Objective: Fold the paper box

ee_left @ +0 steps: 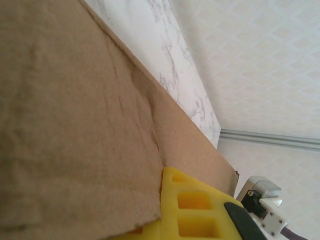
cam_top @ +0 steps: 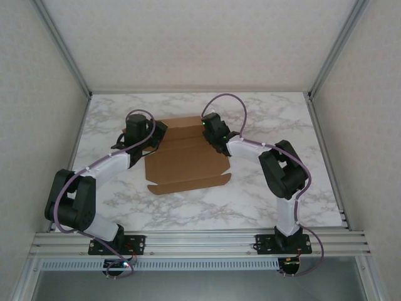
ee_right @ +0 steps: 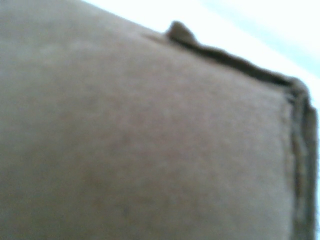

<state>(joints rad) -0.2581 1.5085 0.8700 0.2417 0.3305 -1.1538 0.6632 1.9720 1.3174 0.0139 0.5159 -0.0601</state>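
Brown card, unmarked: the paper box [cam_top: 187, 160] lies near the middle of the marble counter [cam_top: 263, 194], between the two arms and mostly flat. A narrow flap runs along its near edge, and a creased panel stands raised across its far side.

Step in hand, judged from this layout — raising the far or side flaps along their creases. The far wall is already raised, but the fold still looks to be at an early stage.

The left gripper [cam_top: 158, 135] meets the sheet at its far left corner. In the left wrist view a yellow pad [ee_left: 192, 210] sits against the card's edge, with the sheet overlapping it. The jaws are together, apparently clamped on a thin flap of the card.

The right gripper [cam_top: 213, 130] meets the far right corner. In its wrist view the card is blurred and very close, with a rough edge at the right. Whether its jaws are apart or closed on the card cannot be told.

The next move probably calls for both arms to lift and turn their flaps together, so that the sheet bends on the crease rather than sliding over the smooth counter — a one-sided pull could skew it.
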